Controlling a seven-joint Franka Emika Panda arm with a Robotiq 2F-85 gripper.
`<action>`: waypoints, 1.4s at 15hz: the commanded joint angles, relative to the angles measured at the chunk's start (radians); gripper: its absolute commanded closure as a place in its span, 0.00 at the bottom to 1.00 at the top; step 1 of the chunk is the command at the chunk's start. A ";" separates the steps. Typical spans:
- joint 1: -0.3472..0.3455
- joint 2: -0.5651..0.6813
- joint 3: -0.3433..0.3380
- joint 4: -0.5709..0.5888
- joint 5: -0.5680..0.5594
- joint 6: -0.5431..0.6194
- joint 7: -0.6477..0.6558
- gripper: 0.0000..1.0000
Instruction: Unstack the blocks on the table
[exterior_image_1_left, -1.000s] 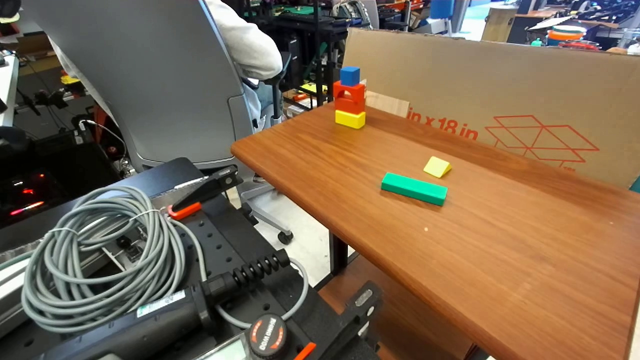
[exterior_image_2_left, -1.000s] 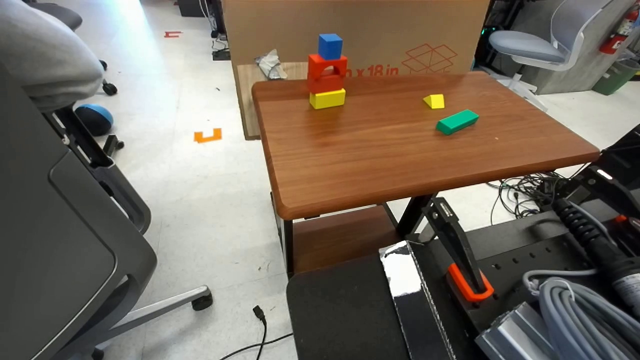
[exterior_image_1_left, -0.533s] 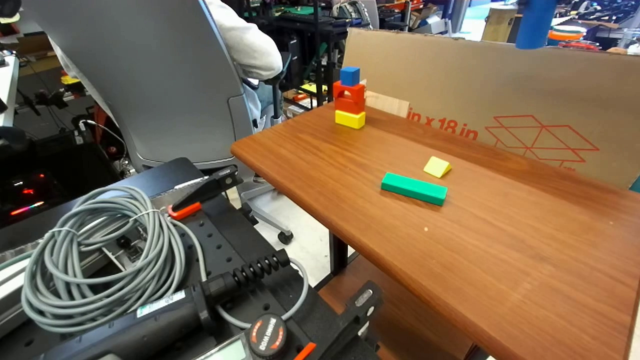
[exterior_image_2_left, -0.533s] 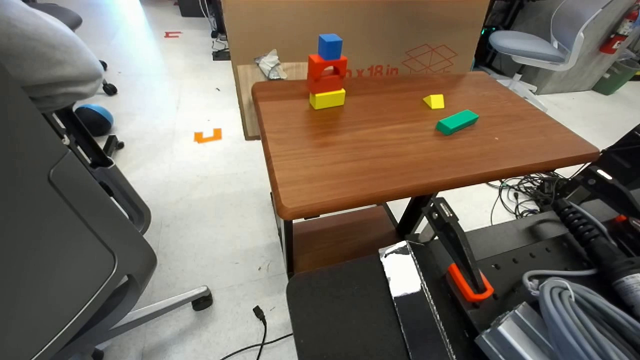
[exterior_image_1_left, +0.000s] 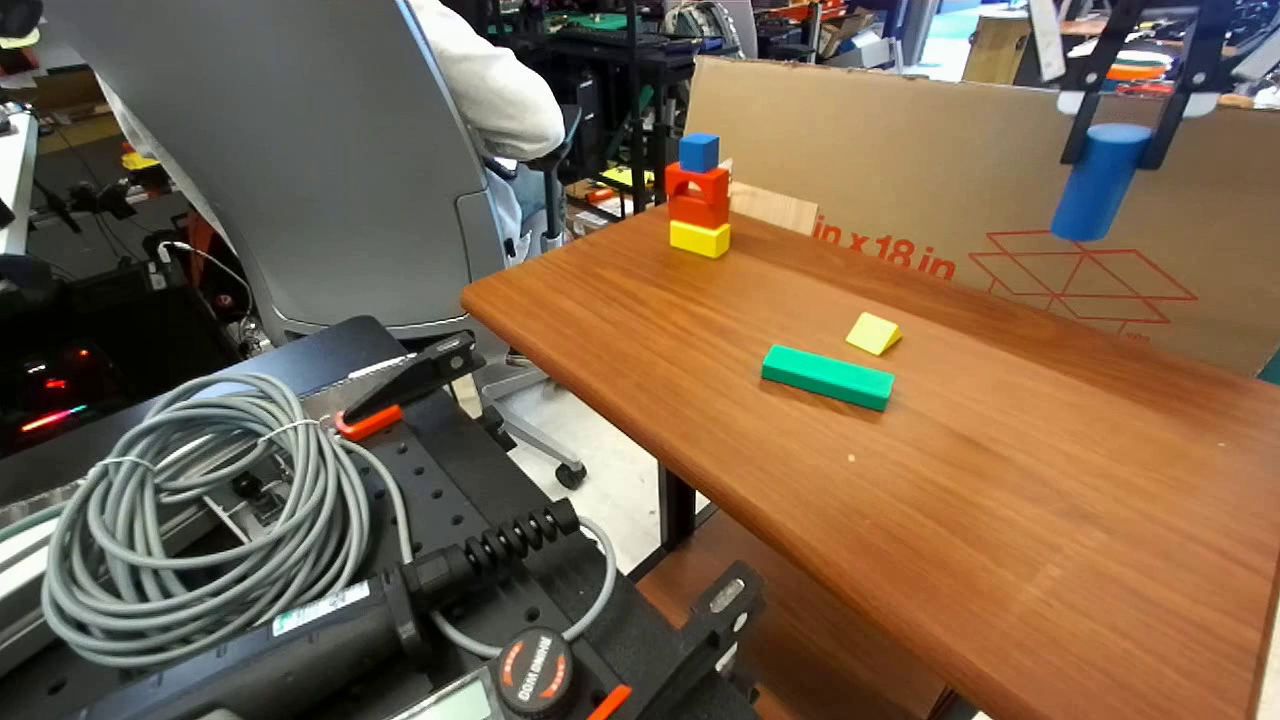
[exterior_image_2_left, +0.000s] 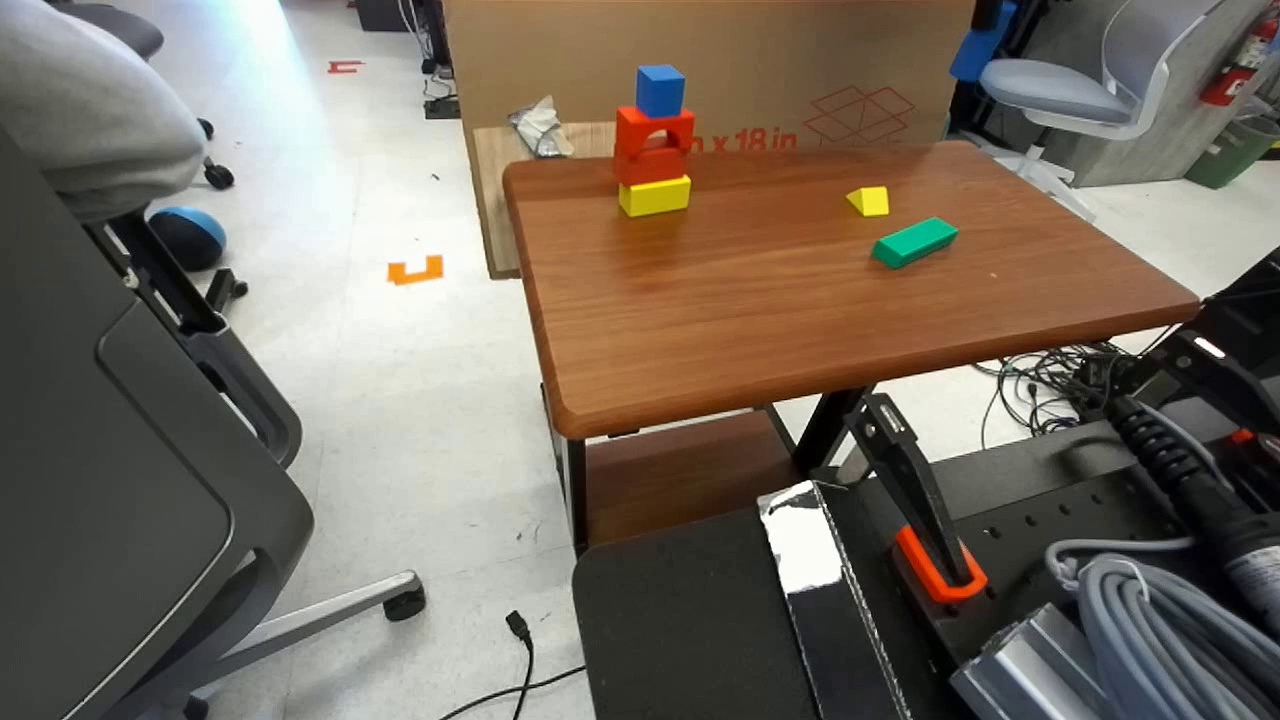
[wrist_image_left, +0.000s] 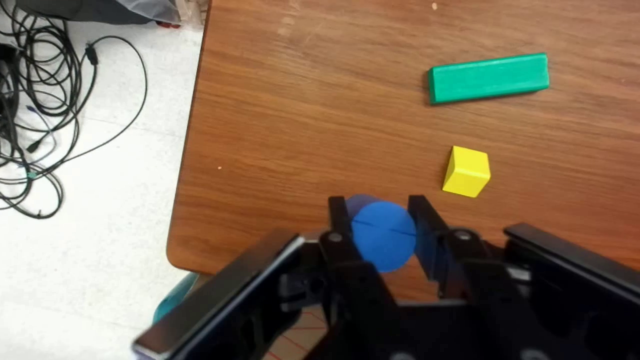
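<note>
My gripper (exterior_image_1_left: 1114, 152) is shut on a tall blue cylinder block (exterior_image_1_left: 1098, 190), which hangs in the air, slightly tilted. In the wrist view the cylinder's round end (wrist_image_left: 384, 237) sits between the two fingers, over a corner part of the table (wrist_image_left: 300, 125). A stack stands at the far end of the tabletop (exterior_image_1_left: 1000, 520). From top down it has a short blue block (exterior_image_2_left: 660, 92), a red arch (exterior_image_2_left: 630, 128), another red block (exterior_image_2_left: 652, 167) and a yellow block (exterior_image_2_left: 655, 197). My gripper is well apart from this stack.
A flat green bar (exterior_image_1_left: 828, 377) and a small yellow wedge (exterior_image_1_left: 873, 333) lie loose on the tabletop. A big cardboard box (exterior_image_1_left: 1000, 180) rises behind the back edge. A grey chair (exterior_image_1_left: 350, 170) stands beyond the table's end, and black cables (wrist_image_left: 55, 90) lie on the floor.
In an exterior view my gripper has moved right and down, bringing the blue cylinder fully into sight. The stack, the green bar and the yellow wedge have stayed put.
</note>
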 joint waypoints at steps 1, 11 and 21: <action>0.018 0.118 -0.021 0.104 -0.014 -0.023 -0.011 0.92; 0.008 0.313 -0.003 0.305 -0.003 -0.057 -0.123 0.92; 0.025 0.337 -0.003 0.392 -0.016 -0.144 -0.193 0.12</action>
